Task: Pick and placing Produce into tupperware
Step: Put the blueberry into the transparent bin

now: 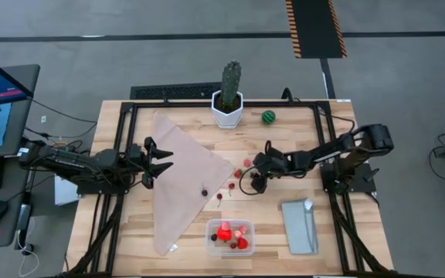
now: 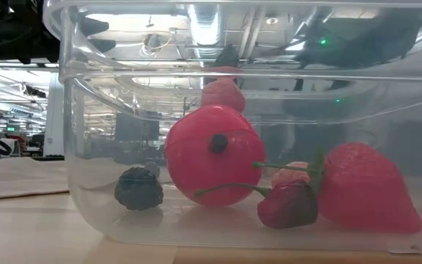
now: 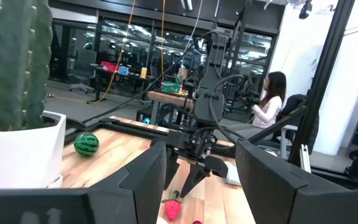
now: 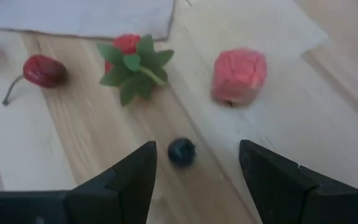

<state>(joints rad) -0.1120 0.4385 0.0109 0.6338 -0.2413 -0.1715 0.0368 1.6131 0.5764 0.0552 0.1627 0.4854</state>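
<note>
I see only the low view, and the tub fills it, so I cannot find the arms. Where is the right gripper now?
Observer: The right gripper is open, close above the table, and a small dark berry lies on the wood just in front of its fingers.
Operator: What else lies loose near it?
Observer: A strawberry, a pink piece and a cherry, all on bare wood beside the cloth.
Operator: And the left arm?
Observer: The left gripper is open at the cloth's left edge, well away from the tub.
</note>
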